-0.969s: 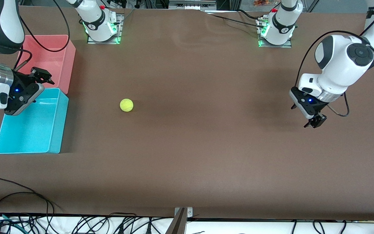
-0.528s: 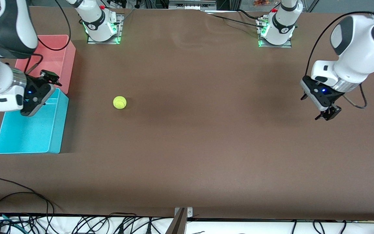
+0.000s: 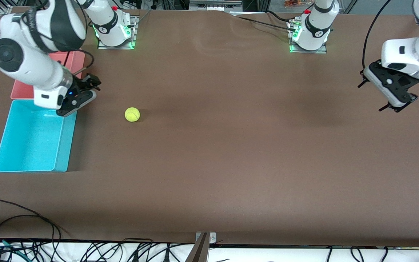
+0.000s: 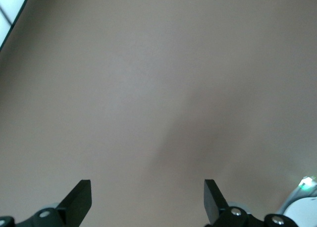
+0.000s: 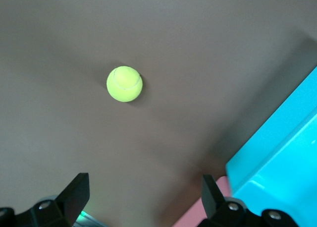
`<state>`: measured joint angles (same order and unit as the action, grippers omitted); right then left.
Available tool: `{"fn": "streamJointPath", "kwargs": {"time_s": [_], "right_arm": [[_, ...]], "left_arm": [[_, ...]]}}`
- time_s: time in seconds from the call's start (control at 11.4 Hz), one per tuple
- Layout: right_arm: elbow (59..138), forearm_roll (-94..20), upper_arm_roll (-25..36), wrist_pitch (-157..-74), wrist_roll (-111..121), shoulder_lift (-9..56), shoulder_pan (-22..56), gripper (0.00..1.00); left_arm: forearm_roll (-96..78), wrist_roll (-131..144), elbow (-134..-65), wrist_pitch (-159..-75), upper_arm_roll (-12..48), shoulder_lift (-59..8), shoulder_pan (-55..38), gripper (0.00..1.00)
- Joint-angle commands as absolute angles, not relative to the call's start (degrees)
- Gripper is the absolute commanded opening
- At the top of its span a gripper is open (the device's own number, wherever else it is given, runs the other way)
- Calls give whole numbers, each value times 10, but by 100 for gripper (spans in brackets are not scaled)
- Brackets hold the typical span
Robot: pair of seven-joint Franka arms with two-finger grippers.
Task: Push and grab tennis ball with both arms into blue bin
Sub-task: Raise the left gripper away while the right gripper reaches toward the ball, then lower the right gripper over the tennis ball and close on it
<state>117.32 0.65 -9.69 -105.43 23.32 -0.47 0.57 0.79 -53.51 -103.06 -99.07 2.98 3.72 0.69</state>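
Note:
The yellow-green tennis ball [image 3: 132, 114] [image 5: 124, 83] lies on the brown table, a short way from the blue bin [image 3: 66, 145] [image 5: 277, 157], which stands at the right arm's end. My right gripper [image 3: 79, 102] [image 5: 146, 192] hangs open and empty over the table by the bin's corner farthest from the front camera. That puts it between the bins and the ball, without touching the ball. My left gripper [image 3: 372, 96] [image 4: 147, 197] is open and empty above bare table at the left arm's end, well away from the ball.
A pink-red bin [image 3: 22, 91] [image 5: 213, 214] stands against the blue bin's end farther from the front camera, partly covered by the right arm. Both arm bases [image 3: 113, 31] sit along the table edge farthest from the front camera. Cables [image 3: 20, 218] lie at the edge nearest it.
The ball rolled a little toward the bins and slowed. My right gripper swung from above the blue bin to its corner nearer the ball. The left arm drew back toward its end of the table.

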Motion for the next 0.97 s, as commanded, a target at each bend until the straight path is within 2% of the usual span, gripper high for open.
{"fn": "streamJointPath", "kwargs": {"time_s": [0.0,0.18,0.26,0.53,0.88], "right_arm": [[1264,11,-112,-1138,185,-42,4,100],[1282,11,-125,-1173,185,-36,4,100],[1284,12,-127,-1181,187,-28,5,100],[1289,8,-172,-1204,174,-14,5,100],[1331,8,-185,-1283,34,26,8,100]], "left_arm": [[22,-344,-976,-905,6,37,-23,100],[29,-219,-930,-830,7,37,-45,100],[29,-177,-917,-819,10,37,-51,100],[22,-96,-913,-820,30,55,-51,100],[18,29,-909,-820,31,58,-44,100]]}}
